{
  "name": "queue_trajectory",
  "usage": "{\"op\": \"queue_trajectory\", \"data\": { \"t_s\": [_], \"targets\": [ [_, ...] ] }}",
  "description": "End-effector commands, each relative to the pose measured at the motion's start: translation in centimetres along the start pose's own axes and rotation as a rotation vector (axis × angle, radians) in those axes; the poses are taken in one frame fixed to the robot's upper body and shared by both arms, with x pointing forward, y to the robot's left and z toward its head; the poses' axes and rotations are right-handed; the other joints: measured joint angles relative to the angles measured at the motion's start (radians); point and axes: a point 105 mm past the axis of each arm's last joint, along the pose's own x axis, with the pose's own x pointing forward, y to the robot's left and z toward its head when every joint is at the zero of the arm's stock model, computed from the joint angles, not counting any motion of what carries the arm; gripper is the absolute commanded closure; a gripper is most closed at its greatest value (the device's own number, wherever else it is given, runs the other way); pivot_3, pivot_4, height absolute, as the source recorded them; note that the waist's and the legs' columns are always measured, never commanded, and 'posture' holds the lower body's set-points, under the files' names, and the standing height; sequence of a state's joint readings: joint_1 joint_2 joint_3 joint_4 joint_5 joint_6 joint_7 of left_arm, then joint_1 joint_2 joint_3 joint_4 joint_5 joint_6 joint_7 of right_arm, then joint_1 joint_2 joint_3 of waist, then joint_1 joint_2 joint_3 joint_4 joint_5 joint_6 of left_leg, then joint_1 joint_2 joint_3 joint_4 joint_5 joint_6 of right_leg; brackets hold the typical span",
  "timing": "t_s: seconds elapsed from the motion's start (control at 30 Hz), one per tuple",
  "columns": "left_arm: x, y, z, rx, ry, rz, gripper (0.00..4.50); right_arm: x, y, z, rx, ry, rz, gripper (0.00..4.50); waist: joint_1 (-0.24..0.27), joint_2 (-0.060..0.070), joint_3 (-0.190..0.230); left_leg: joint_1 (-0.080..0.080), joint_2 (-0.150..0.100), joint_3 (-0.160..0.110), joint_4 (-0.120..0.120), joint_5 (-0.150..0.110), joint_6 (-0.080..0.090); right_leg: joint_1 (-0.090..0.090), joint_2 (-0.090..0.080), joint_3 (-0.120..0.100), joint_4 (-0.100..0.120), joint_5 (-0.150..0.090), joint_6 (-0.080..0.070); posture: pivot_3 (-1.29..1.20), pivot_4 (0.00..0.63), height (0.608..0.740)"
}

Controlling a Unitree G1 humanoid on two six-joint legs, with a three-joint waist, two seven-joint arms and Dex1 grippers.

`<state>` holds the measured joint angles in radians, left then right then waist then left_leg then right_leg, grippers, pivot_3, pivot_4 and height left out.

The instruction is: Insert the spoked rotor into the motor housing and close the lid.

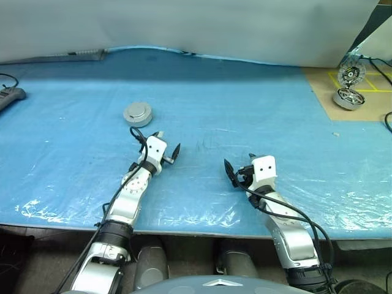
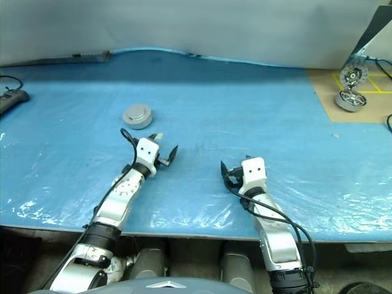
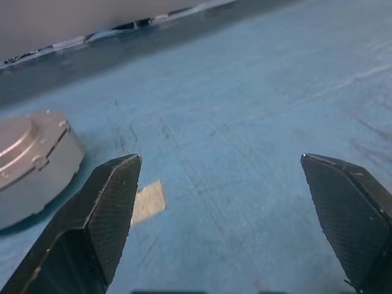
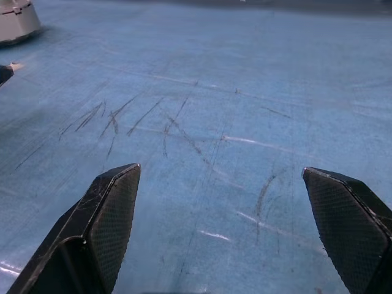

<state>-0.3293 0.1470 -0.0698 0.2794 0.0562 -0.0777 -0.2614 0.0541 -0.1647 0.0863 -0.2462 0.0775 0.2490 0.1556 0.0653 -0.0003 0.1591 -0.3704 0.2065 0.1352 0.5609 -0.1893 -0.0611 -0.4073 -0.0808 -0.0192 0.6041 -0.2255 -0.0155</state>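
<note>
The motor housing (image 1: 138, 114) stands on the blue table cover, left of centre, a squat round grey unit. The lid (image 3: 18, 142) lies shut on top of it, plain grey face with raised centre up. The spoked rotor is in view at the far right. My left gripper (image 1: 168, 143) hovers just nearer than the housing and slightly to its right, open, with nothing between its fingers (image 3: 116, 202). My right gripper (image 1: 240, 164) is further right and nearer the front edge, open and empty over bare cover. In the right wrist view the housing (image 4: 15, 21) sits far off.
A tan cardboard sheet (image 1: 321, 86) lies at the far right with another motor unit (image 1: 348, 98) and its raised disc (image 1: 351, 75). A grey power strip (image 1: 9, 95) is at the far left edge. A small tan scrap (image 3: 149, 201) lies near the housing.
</note>
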Motion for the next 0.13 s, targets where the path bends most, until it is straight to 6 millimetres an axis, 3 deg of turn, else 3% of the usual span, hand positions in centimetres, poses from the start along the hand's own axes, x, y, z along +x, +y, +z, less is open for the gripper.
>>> {"op": "queue_trajectory", "data": {
  "t_s": [0.03, 0.13],
  "targets": [
    [0.20, 0.84, 0.78, -0.040, -0.031, -0.015, 0.03, -0.33, 0.16, 2.16, -0.027, -0.099, 0.003, 0.00, 0.000, 0.000, 0.000, 0.000, 0.000, 0.000, 0.000, 0.000, 0.000, 0.000, 0.000, 0.000, 0.000, 0.000, 0.000, 0.00, 0.150, 0.740],
    [0.45, 1.61, 1.28, -0.048, -0.058, -0.024, 0.03, -0.55, 0.72, 2.62, -0.053, -0.125, 0.041, 0.00, 0.001, 0.000, 0.000, 0.000, 0.000, 0.000, 0.000, 0.000, 0.000, 0.000, 0.000, 0.000, 0.000, 0.000, 0.001, 0.00, 0.150, 0.740]
  ]
}}
